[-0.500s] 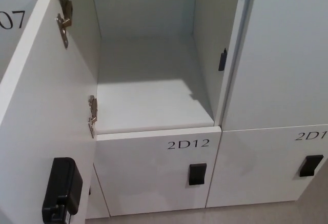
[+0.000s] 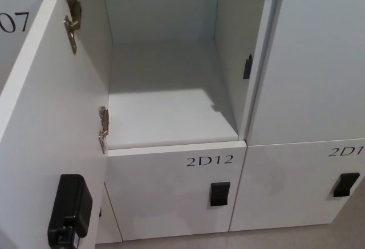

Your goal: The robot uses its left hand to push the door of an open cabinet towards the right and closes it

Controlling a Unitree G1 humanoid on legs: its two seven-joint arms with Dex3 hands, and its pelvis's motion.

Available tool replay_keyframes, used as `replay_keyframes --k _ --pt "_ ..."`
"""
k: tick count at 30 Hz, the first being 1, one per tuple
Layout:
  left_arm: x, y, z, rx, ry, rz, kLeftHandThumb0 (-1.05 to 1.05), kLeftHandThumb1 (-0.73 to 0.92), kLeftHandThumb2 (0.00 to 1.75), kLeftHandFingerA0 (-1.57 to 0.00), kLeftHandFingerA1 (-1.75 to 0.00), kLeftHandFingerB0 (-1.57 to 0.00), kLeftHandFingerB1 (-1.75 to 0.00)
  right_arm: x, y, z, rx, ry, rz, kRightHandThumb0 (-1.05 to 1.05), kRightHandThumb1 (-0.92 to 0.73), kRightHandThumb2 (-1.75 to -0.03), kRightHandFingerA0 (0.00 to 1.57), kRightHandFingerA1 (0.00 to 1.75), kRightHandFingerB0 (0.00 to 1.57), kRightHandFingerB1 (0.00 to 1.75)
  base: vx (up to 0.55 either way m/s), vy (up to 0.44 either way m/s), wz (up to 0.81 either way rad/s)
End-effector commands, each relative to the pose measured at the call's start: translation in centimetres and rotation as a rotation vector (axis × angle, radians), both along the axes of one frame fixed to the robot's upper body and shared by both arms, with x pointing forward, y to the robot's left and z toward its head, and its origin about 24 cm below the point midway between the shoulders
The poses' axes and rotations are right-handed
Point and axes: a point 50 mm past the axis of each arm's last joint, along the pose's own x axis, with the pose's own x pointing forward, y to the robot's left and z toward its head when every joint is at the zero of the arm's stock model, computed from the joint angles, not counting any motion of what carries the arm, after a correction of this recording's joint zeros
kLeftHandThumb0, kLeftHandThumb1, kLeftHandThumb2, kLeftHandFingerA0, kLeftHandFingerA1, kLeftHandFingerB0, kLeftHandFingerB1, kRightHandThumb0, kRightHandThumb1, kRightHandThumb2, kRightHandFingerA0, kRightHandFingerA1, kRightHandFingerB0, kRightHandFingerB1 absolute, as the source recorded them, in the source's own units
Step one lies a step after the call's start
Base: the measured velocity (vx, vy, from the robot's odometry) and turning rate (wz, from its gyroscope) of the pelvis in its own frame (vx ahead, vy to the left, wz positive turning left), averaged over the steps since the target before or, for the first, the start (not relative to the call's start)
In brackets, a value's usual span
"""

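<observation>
Right now I am looking down on a bank of white lockers, and neither of my hands is showing in the head view, so I cannot tell whether either one is open, closed or gripping anything.

The cabinet [image 2: 171, 89] is standing open, taking up the picture from about 12 o'clock down to the centre. Its floor is bare and light is falling across the front half of it. A small black strike plate [image 2: 247, 66] is sitting on the right inner wall, at roughly 2 o'clock from the centre.

The door [image 2: 45, 118] is swung out wide, filling the picture from 9 o'clock down to 7 o'clock, with its inner face turned toward me. It is hanging on two metal hinges: the upper hinge [image 2: 71, 24] at about 10 o'clock, the lower hinge [image 2: 102, 129] just left of centre, both joining the door to the cabinet's left wall. A black lock box [image 2: 69, 212] is mounted on the door's inner face near its free edge, at 7 o'clock, partly cut off by the picture's bottom edge.

Directly below the opening, a closed locker marked 2D12 [image 2: 171, 189] is showing a black handle [image 2: 219, 194] at about 5 o'clock. Farther right, a neighbouring closed locker [image 2: 291, 186] is carrying its own black handle [image 2: 346, 184], its label cut off by the picture edge.
</observation>
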Motion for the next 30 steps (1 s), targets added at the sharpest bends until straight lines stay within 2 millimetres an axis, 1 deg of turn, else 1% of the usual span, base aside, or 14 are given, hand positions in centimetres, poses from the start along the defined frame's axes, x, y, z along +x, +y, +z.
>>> replay_keyframes --k 1,3,4,5,7,9,12,19,20,23,26,27,28,30 --pt "5.7 -3.4 3.6 0.008 -0.355 -0.161 -0.71 0.91 0.68 -0.33 -0.34 -0.24 -0.31 0.5 -0.3 0.4 -0.010 -0.032 0.003 -0.50 -0.88 -0.66 0.34 0.37 0.29 0.33 0.00 0.000 0.00" --pt "6.9 -4.4 4.5 0.005 -0.405 -0.213 -0.71 0.91 0.68 -0.33 -0.34 -0.24 -0.31 0.3 -0.2 0.3 -0.007 -0.035 0.004 -0.50 -0.88 -0.66 0.34 0.37 0.29 0.33 0.00 0.000 0.00" --pt "8.1 -5.4 5.4 0.021 -0.441 -0.264 -0.70 0.91 0.68 -0.32 -0.34 -0.24 -0.30 0.3 -0.3 0.3 -0.008 -0.031 0.005 -0.51 -0.88 -0.66 0.33 0.36 0.28 0.32 0.00 0.000 0.00" --pt "8.4 -5.7 5.6 0.026 -0.449 -0.275 -0.70 0.91 0.68 -0.32 -0.34 -0.24 -0.30 0.3 -0.3 0.3 -0.008 -0.030 0.005 -0.51 -0.88 -0.66 0.33 0.36 0.28 0.32 0.00 0.000 0.00" --pt "10.7 -7.6 7.8 0.035 -0.521 -0.363 -0.66 0.90 0.67 -0.29 -0.35 -0.23 -0.31 0.9 -0.2 0.5 -0.010 -0.036 0.005 -0.51 -0.89 -0.66 0.33 0.36 0.28 0.31 0.00 0.000 0.00" --pt "12.0 -9.5 9.4 0.026 -0.576 -0.436 -0.62 0.89 0.67 -0.28 -0.35 -0.24 -0.31 0.9 -0.2 0.5 -0.002 -0.040 -0.002 -0.51 -0.88 -0.66 0.33 0.36 0.28 0.32 0.00 0.000 0.00" --pt "13.9 -14.8 13.0 0.031 -0.678 -0.659 -0.64 0.89 0.67 -0.34 -0.36 -0.28 -0.32 1.1 -0.2 0.6 -0.011 -0.043 0.003 -0.52 -0.89 -0.66 0.33 0.37 0.27 0.32 0.00 0.000 0.00" --pt "14.2 -20.8 14.5 0.016 -0.709 -0.841 -0.68 0.90 0.67 -0.35 -0.35 -0.30 -0.31 1.7 -0.1 0.8 0.004 -0.062 -0.014 -0.53 -0.88 -0.66 0.34 0.36 0.28 0.32 0.00 0.000 0.00" --pt "14.2 -22.6 14.6 0.024 -0.700 -0.901 -0.72 0.91 0.71 -0.34 -0.35 -0.26 -0.30 1.9 0.0 0.9 0.002 -0.066 -0.016 -0.54 -0.88 -0.66 0.34 0.36 0.29 0.32 0.00 0.000 0.00" --pt "14.1 -25.3 14.7 0.035 -0.684 -0.987 -0.72 0.92 0.71 -0.36 -0.35 -0.26 -0.30 2.1 0.0 1.0 -0.005 -0.075 -0.010 -0.52 -0.88 -0.66 0.34 0.37 0.29 0.32 0.00 0.000 0.00" --pt "13.4 -29.0 14.7 0.026 -0.678 -1.097 -0.71 0.92 0.71 -0.35 -0.35 -0.26 -0.30 2.1 0.2 1.0 0.012 -0.092 -0.014 -0.51 -0.88 -0.66 0.33 0.37 0.29 0.32 0.00 0.000 0.00" --pt "13.0 -31.5 14.8 0.019 -0.680 -1.157 -0.73 0.92 0.71 -0.36 -0.35 -0.26 -0.30 2.2 0.2 1.1 0.010 -0.095 -0.011 -0.52 -0.88 -0.66 0.34 0.37 0.28 0.32 0.00 0.000 0.00" --pt "12.6 -33.2 15.0 0.018 -0.683 -1.198 -0.73 0.92 0.71 -0.36 -0.35 -0.26 -0.30 2.3 0.2 1.1 0.008 -0.097 -0.008 -0.52 -0.88 -0.66 0.34 0.37 0.28 0.32 0.00 0.000 0.00" --pt "12.1 -35.6 15.4 0.018 -0.687 -1.254 -0.74 0.91 0.71 -0.36 -0.35 -0.26 -0.30 2.5 0.4 1.2 0.010 -0.102 -0.006 -0.53 -0.88 -0.66 0.34 0.37 0.29 0.32 0.00 0.000 0.00"
